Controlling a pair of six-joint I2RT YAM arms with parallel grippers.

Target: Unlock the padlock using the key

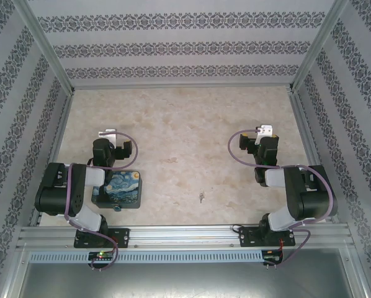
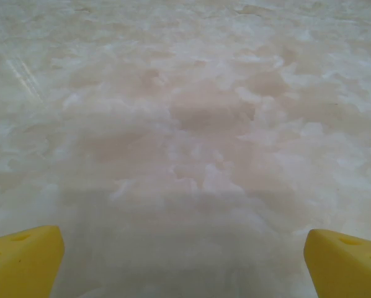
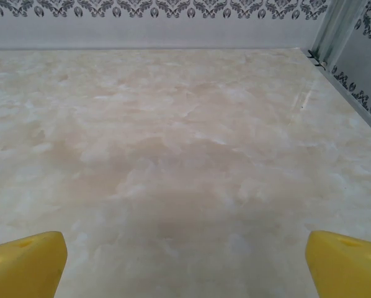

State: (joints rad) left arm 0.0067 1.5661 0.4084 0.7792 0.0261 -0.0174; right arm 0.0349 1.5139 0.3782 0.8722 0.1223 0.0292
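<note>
A tiny grey metal key (image 1: 201, 197) lies on the marble table near the front, between the two arms. A small dark-and-silvery bit (image 1: 115, 209) sits at the near edge of the painted box; I cannot tell whether it is the padlock. My left gripper (image 1: 108, 133) hangs over bare table beyond the box. Its yellow fingertips (image 2: 24, 264) stand wide apart with nothing between them, so the left gripper (image 2: 185, 261) is open. My right gripper (image 1: 264, 130) is far right of the key and also open (image 3: 185, 261), over bare marble.
The dark box with the Starry Night print (image 1: 118, 188) lies under the left arm's elbow near the front left. Patterned walls and metal posts (image 1: 309, 59) close in the table on three sides. A rail (image 1: 185, 236) runs along the front.
</note>
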